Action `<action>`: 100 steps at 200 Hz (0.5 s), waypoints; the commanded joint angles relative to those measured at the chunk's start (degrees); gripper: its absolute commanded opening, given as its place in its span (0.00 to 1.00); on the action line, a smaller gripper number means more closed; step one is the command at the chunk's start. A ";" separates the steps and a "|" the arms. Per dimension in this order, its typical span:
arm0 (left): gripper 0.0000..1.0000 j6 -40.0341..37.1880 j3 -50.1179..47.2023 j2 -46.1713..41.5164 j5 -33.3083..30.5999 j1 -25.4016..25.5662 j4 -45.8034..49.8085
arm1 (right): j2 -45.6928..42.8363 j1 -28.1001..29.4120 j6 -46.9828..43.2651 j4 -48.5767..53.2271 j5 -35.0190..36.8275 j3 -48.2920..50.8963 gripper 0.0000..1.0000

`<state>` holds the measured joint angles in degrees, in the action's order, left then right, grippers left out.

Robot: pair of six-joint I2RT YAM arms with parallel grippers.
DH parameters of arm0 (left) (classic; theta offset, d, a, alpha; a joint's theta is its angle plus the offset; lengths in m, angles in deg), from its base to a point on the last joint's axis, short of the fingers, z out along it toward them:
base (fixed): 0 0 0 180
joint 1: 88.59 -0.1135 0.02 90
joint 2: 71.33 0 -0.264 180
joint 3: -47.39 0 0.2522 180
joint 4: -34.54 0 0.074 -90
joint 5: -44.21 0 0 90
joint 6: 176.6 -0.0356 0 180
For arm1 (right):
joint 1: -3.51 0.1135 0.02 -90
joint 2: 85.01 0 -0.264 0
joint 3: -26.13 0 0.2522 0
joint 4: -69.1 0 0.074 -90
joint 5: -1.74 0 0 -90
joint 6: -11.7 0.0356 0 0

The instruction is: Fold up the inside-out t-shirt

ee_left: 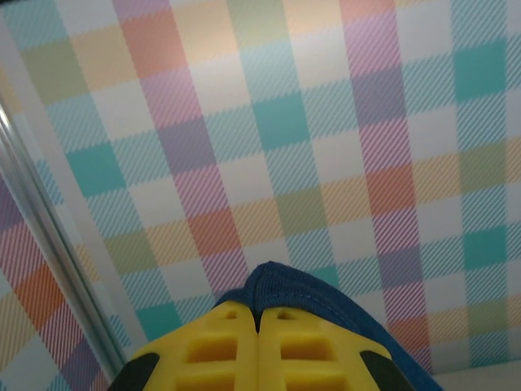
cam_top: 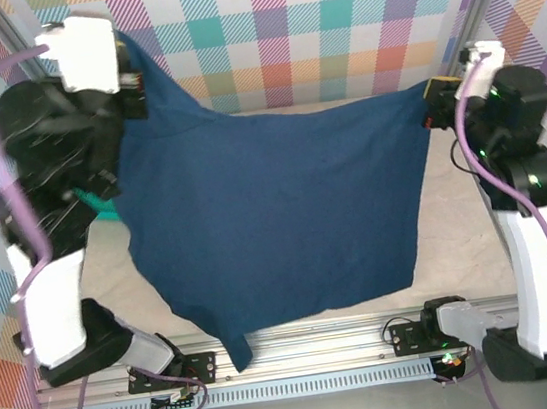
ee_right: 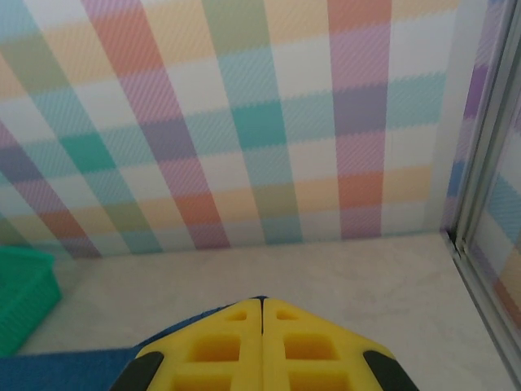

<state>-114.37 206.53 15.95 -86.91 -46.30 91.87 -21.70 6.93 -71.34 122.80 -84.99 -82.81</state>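
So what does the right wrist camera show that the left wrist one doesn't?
Right wrist camera: the teal basket at its left edge, and pale tabletop running back to the wall. Left wrist camera: a fold of the shirt bulging up over the fingertips. Shared: the left gripper and right gripper, yellow fingers shut on the navy shirt, plus the checked wall and a metal frame post.

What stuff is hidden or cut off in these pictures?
Top view: the left arm and the t-shirt hide most of the teal basket.
Right wrist view: the left edge cuts off the basket.
Left wrist view: the left tool covers its pinch on the t-shirt; the rest is cut off by the bottom edge.
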 commanded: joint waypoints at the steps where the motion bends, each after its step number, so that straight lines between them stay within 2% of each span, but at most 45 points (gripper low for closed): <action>1: 0.00 2.53 2.72 -1.67 3.97 -3.53 2.21 | -0.12 0.09 -2.20 -2.93 1.54 -1.55 0.00; 17: 0.00 3.53 3.18 -1.89 5.82 -4.22 3.72 | -0.45 0.10 -1.97 -2.02 0.43 -2.52 0.00; 47: 0.00 4.98 4.71 -3.37 5.59 -4.31 5.18 | -2.64 0.10 -0.95 0.62 -1.57 -4.10 0.00; 100: 0.00 9.46 3.63 -12.02 8.91 -4.32 11.19 | -8.98 0.10 1.69 7.16 -5.74 -6.84 0.00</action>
<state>-108.09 209.29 8.89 -79.83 -49.91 101.47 -28.15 6.93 -71.29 126.76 -87.88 -87.57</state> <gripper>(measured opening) 0.045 0.045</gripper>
